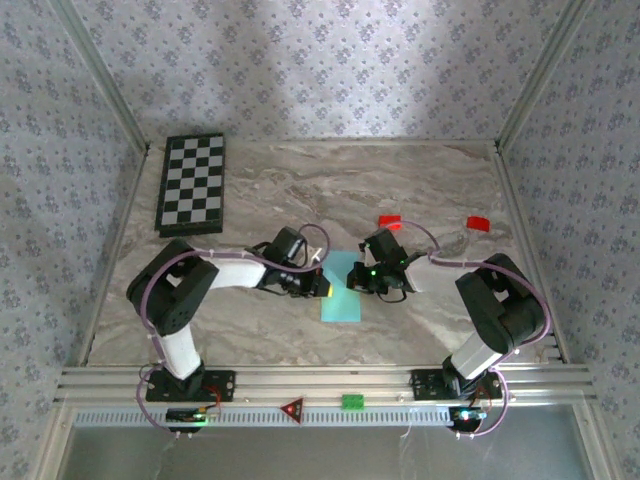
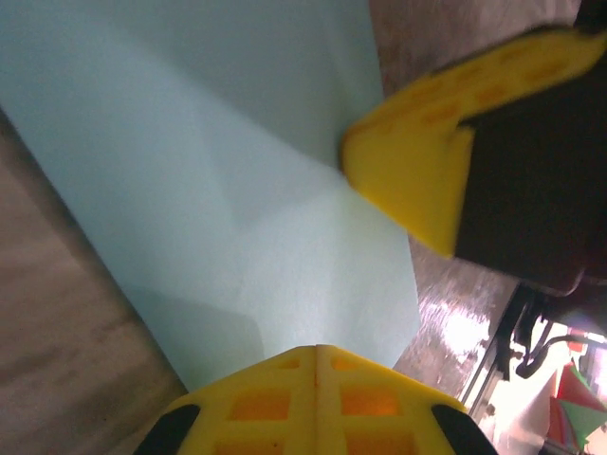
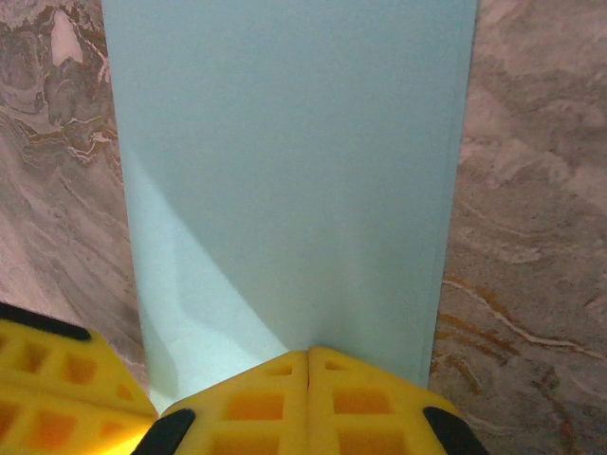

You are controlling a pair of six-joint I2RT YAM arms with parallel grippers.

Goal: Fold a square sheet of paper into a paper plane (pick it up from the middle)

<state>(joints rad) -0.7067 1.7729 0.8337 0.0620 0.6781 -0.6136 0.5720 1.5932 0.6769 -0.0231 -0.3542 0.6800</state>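
A: Starting from the paper plane: flat on the table, folded to a narrow pale blue strip, midway between the two arms' tips. Shadowed on a slant, going by the left wrist view.

B: And the left gripper?

A: Closed, both yellow halves together at a seam, tip down at the paper's edge. Same with the right gripper: closed, tip on the opposite edge. No telling which it is, pinching a layer or merely pressing down on it.

B: Risks from here?

A: Likely sliding the sheet across the smooth marble if pushed from one side alone, and so skewing the fold. Possibly crumpling or tearing a thin layer if dragged, with both tips so near each other.

B: Anything hidden?

A: Yes. Near edge of the paper covered by yellow in both wrist views, so no judging the contact. Too small from above to read the folds. Well apart from the red blocks and the chessboard.
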